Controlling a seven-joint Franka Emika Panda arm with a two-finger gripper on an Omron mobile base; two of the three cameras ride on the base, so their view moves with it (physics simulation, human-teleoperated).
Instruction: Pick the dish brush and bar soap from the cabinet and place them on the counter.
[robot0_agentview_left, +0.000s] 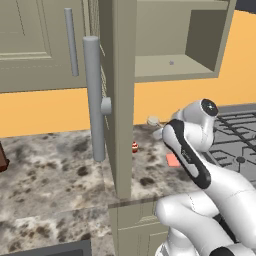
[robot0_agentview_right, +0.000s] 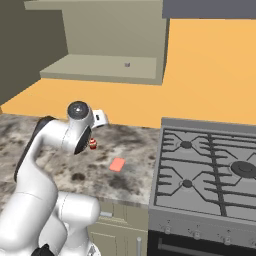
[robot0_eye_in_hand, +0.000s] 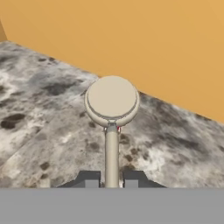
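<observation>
Down at the bottom middle of the hand view, the fingers (robot0_eye_in_hand: 111, 180) are clamped on the handle of the dish brush (robot0_eye_in_hand: 111, 103), one dark tip on each side of the stick, with the round cream head sticking out ahead over the mottled worktop (robot0_eye_in_hand: 39, 127). You can't really tell from that shot whether the head is touching the stone or just hanging above it. From the left base view the brush head peeks out near the orange wall, middle of the frame, so it's out of the cabinet (robot0_agentview_left: 175, 62) and low over the worktop. The bar soap (robot0_agentview_right: 117, 164) is already lying flat on the stone, middle of the right base view, just below and to the right of a tiny red-and-white round thing (robot0_agentview_right: 93, 144). The cabinet shelf at the top of the frame looks bare apart from a small grey speck. So I'd say we're nearly done: soap is placed, and what's left is letting go of the brush on the worktop.
</observation>
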